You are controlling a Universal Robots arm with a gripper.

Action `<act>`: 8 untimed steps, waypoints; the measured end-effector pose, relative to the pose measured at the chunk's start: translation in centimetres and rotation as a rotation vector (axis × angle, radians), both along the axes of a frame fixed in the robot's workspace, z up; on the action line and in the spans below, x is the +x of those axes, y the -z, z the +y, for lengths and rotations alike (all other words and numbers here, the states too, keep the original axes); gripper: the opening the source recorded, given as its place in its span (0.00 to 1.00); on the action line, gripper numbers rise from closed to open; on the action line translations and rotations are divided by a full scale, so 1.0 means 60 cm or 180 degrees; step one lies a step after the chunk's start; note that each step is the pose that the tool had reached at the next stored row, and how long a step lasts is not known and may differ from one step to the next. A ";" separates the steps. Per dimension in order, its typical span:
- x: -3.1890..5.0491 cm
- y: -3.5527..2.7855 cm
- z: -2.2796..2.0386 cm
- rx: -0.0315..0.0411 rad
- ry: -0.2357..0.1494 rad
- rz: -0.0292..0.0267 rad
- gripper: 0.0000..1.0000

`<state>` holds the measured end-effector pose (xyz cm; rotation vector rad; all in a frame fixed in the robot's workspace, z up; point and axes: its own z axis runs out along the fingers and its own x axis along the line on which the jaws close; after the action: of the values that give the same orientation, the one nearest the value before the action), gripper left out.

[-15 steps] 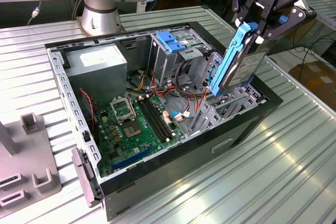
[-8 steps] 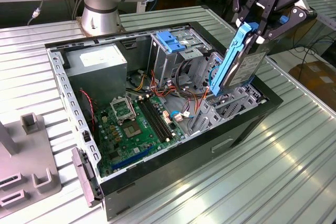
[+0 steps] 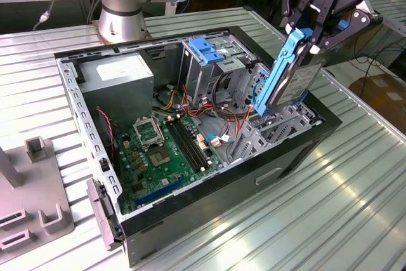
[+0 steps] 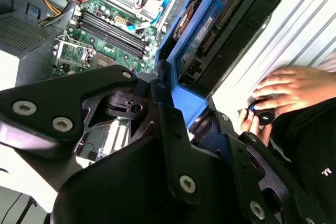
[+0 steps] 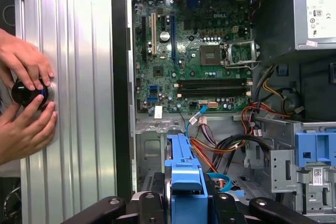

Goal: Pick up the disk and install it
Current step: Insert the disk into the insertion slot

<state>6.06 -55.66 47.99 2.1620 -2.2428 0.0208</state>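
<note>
We see the pincer [image 3: 309, 37] pinching the disk [image 3: 288, 79] by the upper end of its blue rails [image 5: 185, 174], so we judge the pick-up done and the install in hand. The disk hangs nearly upright over the end of the case [image 3: 209, 201] at the exterior view's right. Its lower end dips towards the bay [image 3: 269, 125] there, and we cannot tell whether it touches the metalwork. In the second wrist view its circuit-board side [image 4: 220, 19] faces the camera, with the board [image 4: 105, 35] of the case lying beyond it. Seating it, we reckon, calls for squaring the rails with the bay's guides and keeping clear of the loose cables [image 3: 219, 138] nearby, since a slanted entry could jam. The pincer points almost straight down towards the case from above. The arm's base [image 3: 124, 4] stands on the worktop [image 3: 355, 188] behind the case. In the first wrist view a person's hands [image 5: 26, 59] rest on the worktop beside the case, closed around a small dark knob [image 5: 25, 93].
</note>
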 end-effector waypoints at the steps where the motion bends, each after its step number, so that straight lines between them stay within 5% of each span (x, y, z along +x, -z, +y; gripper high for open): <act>1: 0.000 0.002 0.0000 0.0000 -0.0007 0.0000 0.37; 8: 0.002 0.008 0.0014 0.0000 -0.0021 0.0000 0.37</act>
<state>6.17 -55.58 47.48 2.1693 -2.2358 0.0211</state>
